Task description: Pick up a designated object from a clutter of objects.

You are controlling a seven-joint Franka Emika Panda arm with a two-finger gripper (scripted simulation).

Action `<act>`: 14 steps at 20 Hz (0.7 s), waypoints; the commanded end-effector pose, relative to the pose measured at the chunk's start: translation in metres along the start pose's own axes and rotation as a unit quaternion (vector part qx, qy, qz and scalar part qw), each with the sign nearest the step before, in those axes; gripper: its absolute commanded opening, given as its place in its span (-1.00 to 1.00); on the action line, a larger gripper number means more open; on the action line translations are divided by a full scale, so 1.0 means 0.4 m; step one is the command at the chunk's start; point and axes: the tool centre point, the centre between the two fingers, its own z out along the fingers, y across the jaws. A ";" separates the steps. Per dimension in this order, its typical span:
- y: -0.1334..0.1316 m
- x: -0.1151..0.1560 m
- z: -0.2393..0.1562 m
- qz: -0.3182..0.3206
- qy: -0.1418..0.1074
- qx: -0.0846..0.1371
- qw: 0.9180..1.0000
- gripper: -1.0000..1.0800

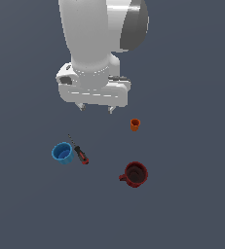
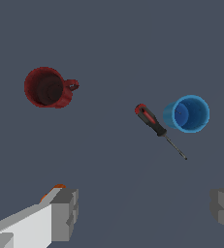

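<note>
Seen from the wrist, the gripper point(image 2: 142, 210) has its fingers point(image 2: 65, 213) spread wide with nothing between them. A sliver of the small orange cup point(image 2: 56, 187) peeks from behind one finger. The screwdriver point(image 2: 157, 128) lies just beside the blue cup point(image 2: 187, 114), at its nine o'clock. The dark red mug point(image 2: 48, 87) stands upright, well apart from both.

The small plain orange cup point(image 1: 135, 124) is standing alone with bare grey bench point(image 1: 192, 146) all round it. The dark red handled mug point(image 1: 135, 174) is sitting well apart, nearer. The blue cup point(image 1: 63, 153) and red-and-black-handled screwdriver point(image 1: 80, 153) are lying far off toward the exterior view's left.
</note>
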 end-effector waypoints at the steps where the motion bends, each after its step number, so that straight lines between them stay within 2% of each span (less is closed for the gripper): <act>1: 0.000 0.000 0.000 0.000 0.000 0.000 1.000 0.92; 10: -0.061 -0.017 0.006 -0.031 -0.006 -0.001 1.000 0.92; 14: -0.069 -0.019 0.005 -0.035 -0.007 -0.001 0.999 0.92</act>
